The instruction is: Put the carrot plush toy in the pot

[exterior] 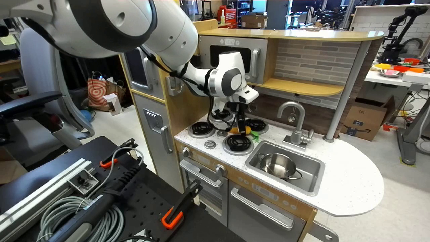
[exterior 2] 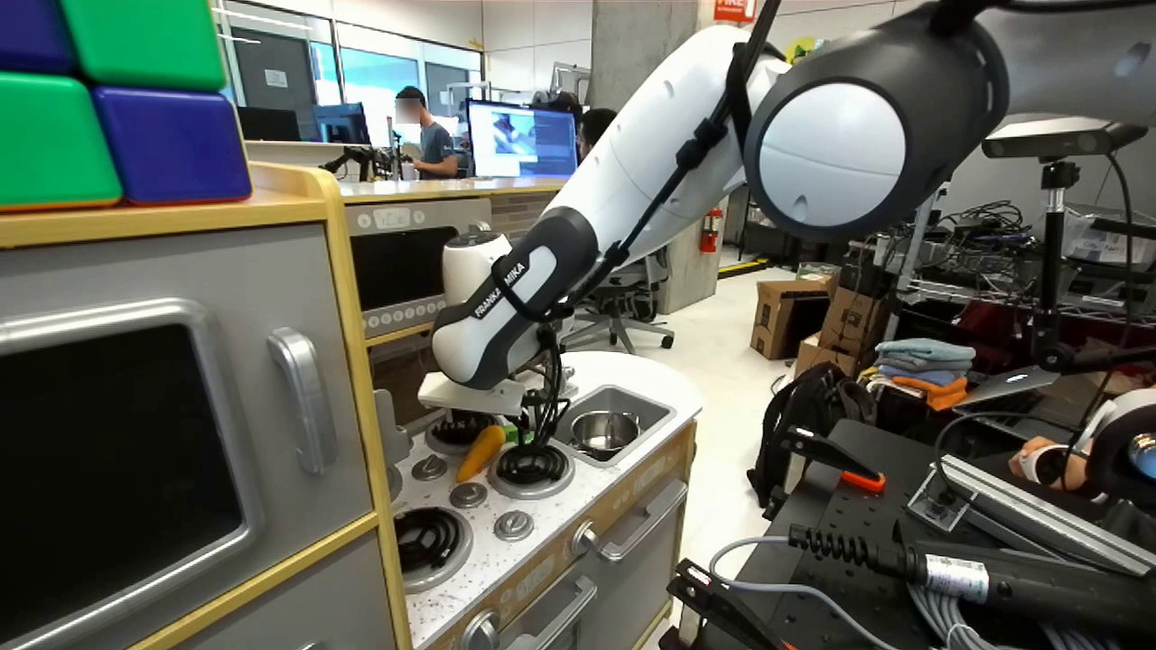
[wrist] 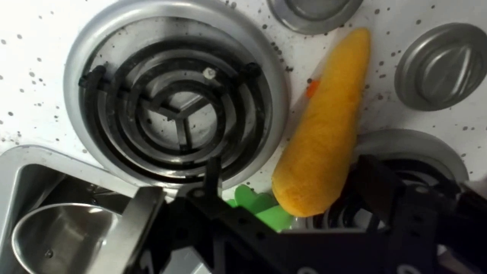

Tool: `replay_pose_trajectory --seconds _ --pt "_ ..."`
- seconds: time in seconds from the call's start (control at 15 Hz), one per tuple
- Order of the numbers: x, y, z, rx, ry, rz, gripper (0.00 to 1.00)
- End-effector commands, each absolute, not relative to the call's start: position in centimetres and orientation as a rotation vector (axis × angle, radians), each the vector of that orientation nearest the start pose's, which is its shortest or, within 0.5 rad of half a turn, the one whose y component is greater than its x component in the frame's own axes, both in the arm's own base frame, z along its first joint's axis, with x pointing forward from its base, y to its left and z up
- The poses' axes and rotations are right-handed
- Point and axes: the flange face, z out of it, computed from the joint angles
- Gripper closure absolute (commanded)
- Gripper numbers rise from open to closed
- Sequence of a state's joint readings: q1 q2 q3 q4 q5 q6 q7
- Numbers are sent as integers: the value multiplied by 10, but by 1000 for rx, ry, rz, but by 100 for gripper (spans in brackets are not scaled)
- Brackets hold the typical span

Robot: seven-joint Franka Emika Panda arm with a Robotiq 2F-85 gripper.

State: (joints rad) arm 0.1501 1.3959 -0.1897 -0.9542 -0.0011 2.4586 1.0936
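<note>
The orange-yellow carrot plush toy point(wrist: 323, 129) lies between the stove burners, its green leafy end point(wrist: 262, 203) toward the gripper base in the wrist view. It shows in both exterior views point(exterior: 248, 130) point(exterior 2: 481, 454), partly behind the gripper in one of them. My gripper point(wrist: 293, 163) is open, with one finger on each side of the carrot's thick end. The left finger is apart from it; whether the right finger touches cannot be told. The silver pot point(exterior: 278, 165) stands in the sink, also in an exterior view point(exterior 2: 607, 431) and, cut off, in the wrist view point(wrist: 64, 232).
The sink point(exterior: 310, 186) is beside the burners, with a grey faucet point(exterior: 297, 124) behind it. Black coil burners point(exterior: 238, 144) and silver knobs point(exterior: 210, 144) surround the carrot. A shelf point(exterior: 302, 86) and a toy microwave point(exterior: 231, 55) stand above the counter's back.
</note>
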Motion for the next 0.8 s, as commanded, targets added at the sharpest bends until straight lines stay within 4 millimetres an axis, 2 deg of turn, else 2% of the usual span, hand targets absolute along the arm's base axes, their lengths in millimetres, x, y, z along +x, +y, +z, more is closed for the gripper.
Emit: replay_pose_trajectory --seconds 0.0,0.13,0.33,0.47,0.53,0.67,0.73 --pt "767 20 -2 -2827 1542 -358 42" --pt "768 18 -4 -2823 1541 -368 60" --pt "769 15 -2 -2834 1545 -338 79" --pt "770 15 8 -2836 1508 -352 95" --pt "769 13 15 -2836 1480 -356 100" --pt "769 5 28 -2826 1446 -390 98" --pt "768 -5 33 -2813 1450 -403 100"
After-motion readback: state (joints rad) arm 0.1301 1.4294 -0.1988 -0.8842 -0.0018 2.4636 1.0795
